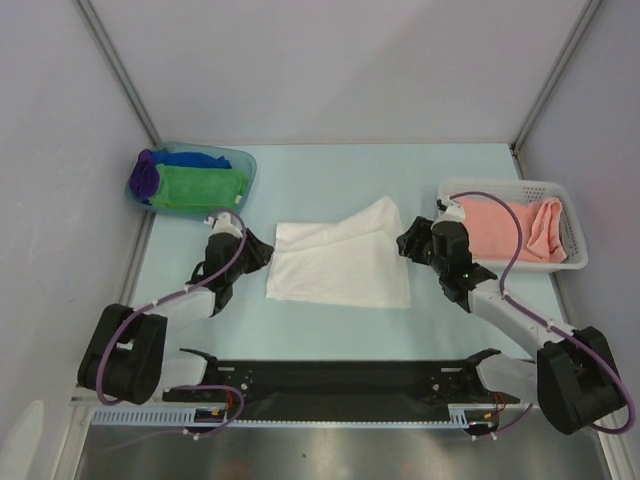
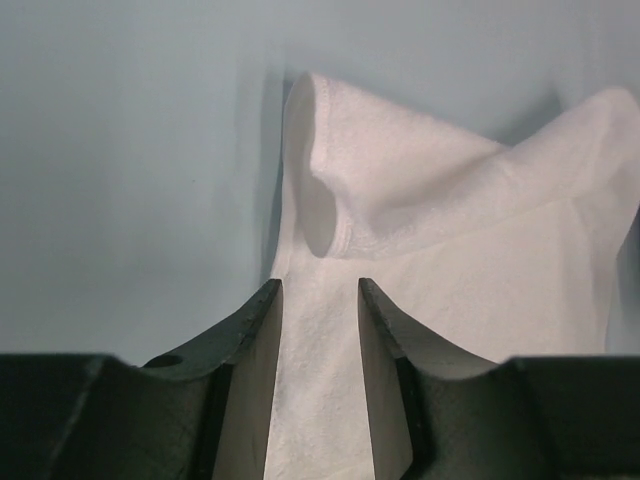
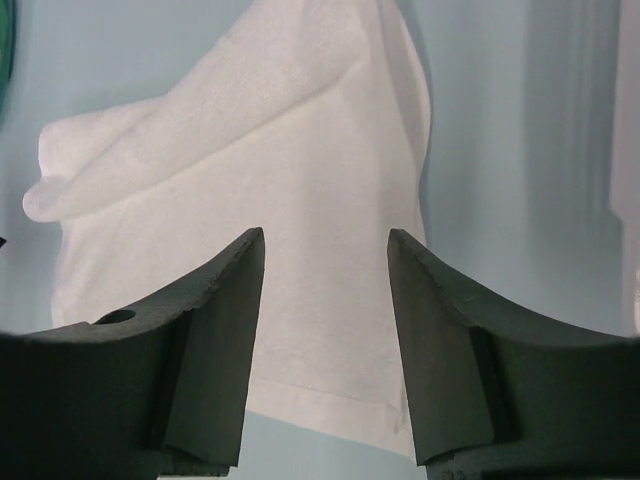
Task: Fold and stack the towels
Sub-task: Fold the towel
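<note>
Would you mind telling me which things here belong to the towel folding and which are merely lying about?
Job in hand:
white towel

Lying about:
basket, holding the pink towel
tub, holding the green, blue and purple towels

White towel (image 2: 470, 260) runs off the left wrist view's right edge — its near part hidden behind the left pincer (image 2: 318, 290).
</note>
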